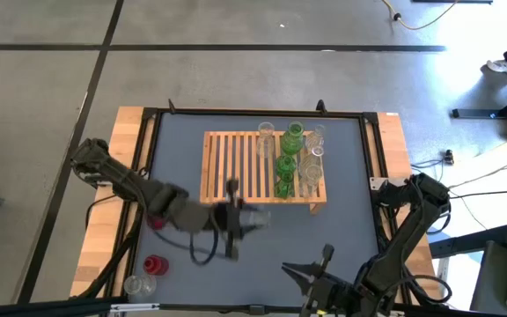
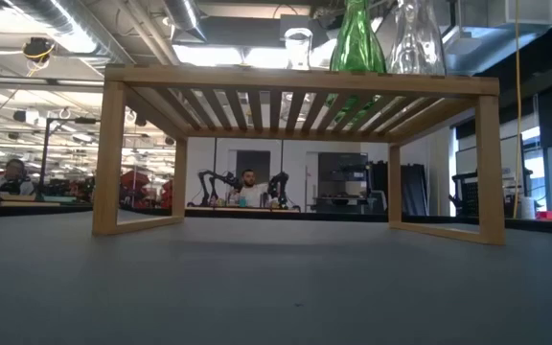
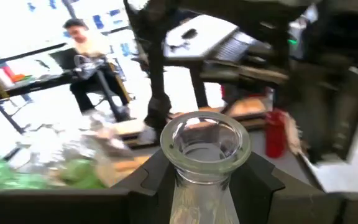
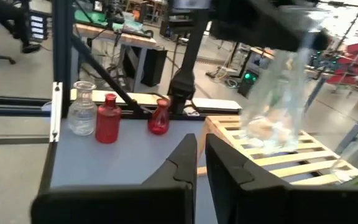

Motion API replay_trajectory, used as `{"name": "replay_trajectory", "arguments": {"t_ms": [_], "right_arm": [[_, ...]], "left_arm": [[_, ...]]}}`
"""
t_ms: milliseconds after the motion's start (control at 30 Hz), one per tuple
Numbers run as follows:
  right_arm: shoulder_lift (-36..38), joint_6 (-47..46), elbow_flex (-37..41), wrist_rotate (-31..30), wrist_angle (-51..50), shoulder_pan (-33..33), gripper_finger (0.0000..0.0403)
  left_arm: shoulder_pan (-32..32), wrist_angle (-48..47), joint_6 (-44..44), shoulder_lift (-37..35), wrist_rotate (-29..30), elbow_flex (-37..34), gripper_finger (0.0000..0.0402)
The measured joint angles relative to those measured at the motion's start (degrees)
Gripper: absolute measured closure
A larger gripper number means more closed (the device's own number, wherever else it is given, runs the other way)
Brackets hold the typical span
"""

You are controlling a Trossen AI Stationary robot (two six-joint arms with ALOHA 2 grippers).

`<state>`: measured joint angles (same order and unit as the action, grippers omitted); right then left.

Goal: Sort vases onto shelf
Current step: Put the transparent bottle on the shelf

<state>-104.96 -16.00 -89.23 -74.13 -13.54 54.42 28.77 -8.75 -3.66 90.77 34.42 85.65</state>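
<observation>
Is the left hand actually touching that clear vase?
Touching. The left wrist view shows the left hand with its dark fingers pressed against both sides of the clear vase neck.

My left claw [image 1: 252,218] holds a clear vase [image 1: 258,217] at frame centre, just below the shelf [image 1: 236,167], whose right side carries green and clear vases [image 1: 289,158].

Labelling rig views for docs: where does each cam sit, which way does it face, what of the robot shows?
High: overhead, straight down on the table; both arms show, left hand holding a clear vase.
Low: tabletop height, level under the shelf into the room; no arm shows.
Left wrist: past its own fingers clamping the clear vase.
Right wrist: past its shut right hand toward the shelf and two red vases.
Shared: the shelf shows in high, low and right wrist views.
</observation>
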Motion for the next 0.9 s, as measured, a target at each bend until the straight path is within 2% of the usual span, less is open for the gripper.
{"name": "replay_trajectory", "arguments": {"t_ms": [100, 200, 467, 667, 900], "right_arm": [[0.34, -0.02, 0.0, -1.21, 0.0, -0.06, 0.0377], [0.36, -0.03, 0.0, -1.26, 1.3, -0.08, 0.0377], [0.36, -0.12, 0.0, 2.32, 1.46, -0.42, 0.0377], [0.36, -0.14, 0.0, 3.94, 1.47, -0.82, 0.0377], [0.36, -0.16, 0.0, 7.3, 1.47, -0.77, 0.0377]], "left_arm": [[-4.5, -2.09, 0.14, -1.86, -1.78, -0.02, 0.0284], [-9.47, -3.7, 0.1, -2.54, -6.18, -0.04, 0.0285], [-19.5, -9.07, 0.02, -2.54, -14.12, -0.14, 0.0287], [-23.48, -6.63, 0.04, -2.56, -16.25, -2.16, 0.0283], [-25.61, -1.17, 0.95, -3.09, -17.46, -9.63, 0.0282]]}}
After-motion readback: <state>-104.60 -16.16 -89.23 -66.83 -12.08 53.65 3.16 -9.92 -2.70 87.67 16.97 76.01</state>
